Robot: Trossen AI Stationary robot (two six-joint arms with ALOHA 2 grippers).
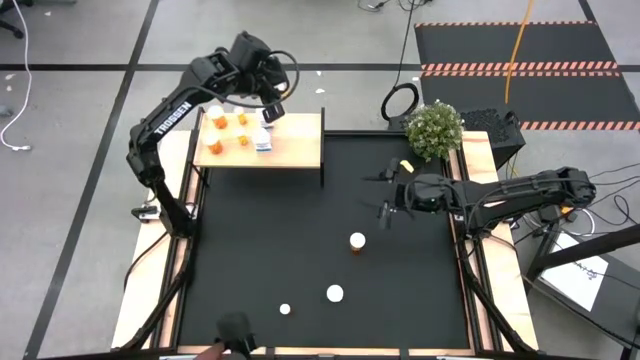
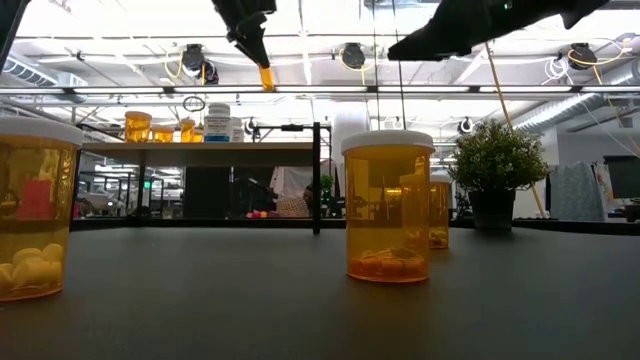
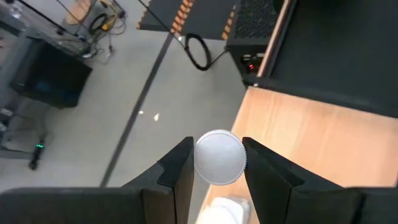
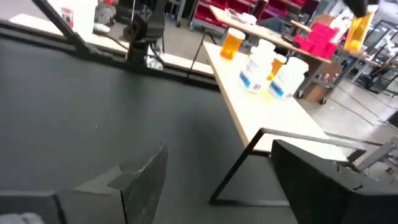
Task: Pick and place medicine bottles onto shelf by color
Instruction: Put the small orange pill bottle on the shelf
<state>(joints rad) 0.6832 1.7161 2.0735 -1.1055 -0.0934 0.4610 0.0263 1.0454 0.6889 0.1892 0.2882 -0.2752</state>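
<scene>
- High view: left gripper [image 1: 270, 108] hangs over the back edge of the shelf [image 1: 295, 150], clamped on a bottle [image 1: 272, 114]; four orange bottles [image 1: 219, 124] and white bottles [image 1: 263, 143] already stand on the board
- Three capped bottles [image 1: 357, 241] stand on the black mat [image 1: 300, 250], not yet placed; right gripper [image 1: 388, 195] waits over the mat, fingers apart, empty
- Low view: three orange bottles [image 2: 388, 205] stand in the foreground; held bottle [image 2: 266, 78] shows orange above the shelf [image 2: 200, 147]
- Left wrist view: fingers [image 3: 177, 171] close on a white cap [image 3: 219, 157]; label hidden
- Right wrist view: white bottles [image 4: 255, 68] and an orange one [image 4: 232, 43] on the shelf [image 4: 273, 118]; count unclear
- Judgement: past halfway, three left after this one
</scene>
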